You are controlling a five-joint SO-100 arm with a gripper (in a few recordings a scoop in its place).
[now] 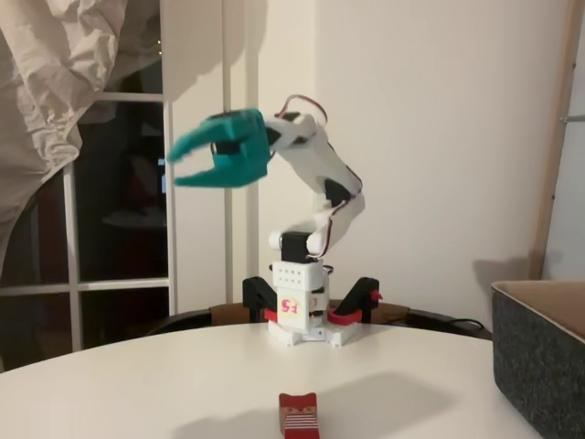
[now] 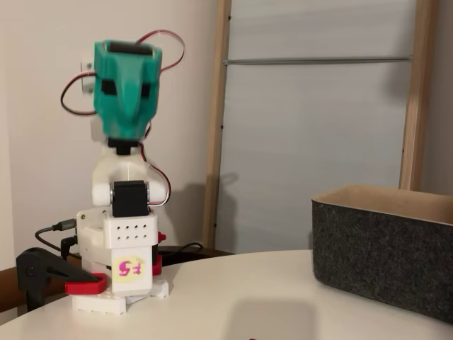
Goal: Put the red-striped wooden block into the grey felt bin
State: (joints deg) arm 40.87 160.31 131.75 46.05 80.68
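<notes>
Red-striped wooden block (image 1: 299,414) upright, striped face toward camera, hand (image 1: 183,163) open, empty

Teal gripper (image 1: 187,163) on a white arm (image 1: 320,183) with black motors; red-striped wooden block (image 1: 299,416), red top, red-and-pale striped front; grey felt bin (image 2: 386,244), dark speckled grey, tan lining; white table (image 1: 183,384); red-and-black clamps (image 1: 352,306).

The block (image 1: 299,416), red on top with a striped front, lies on the desk (image 1: 164,384), well apart from the upright grey bin (image 1: 539,361) at right
</notes>
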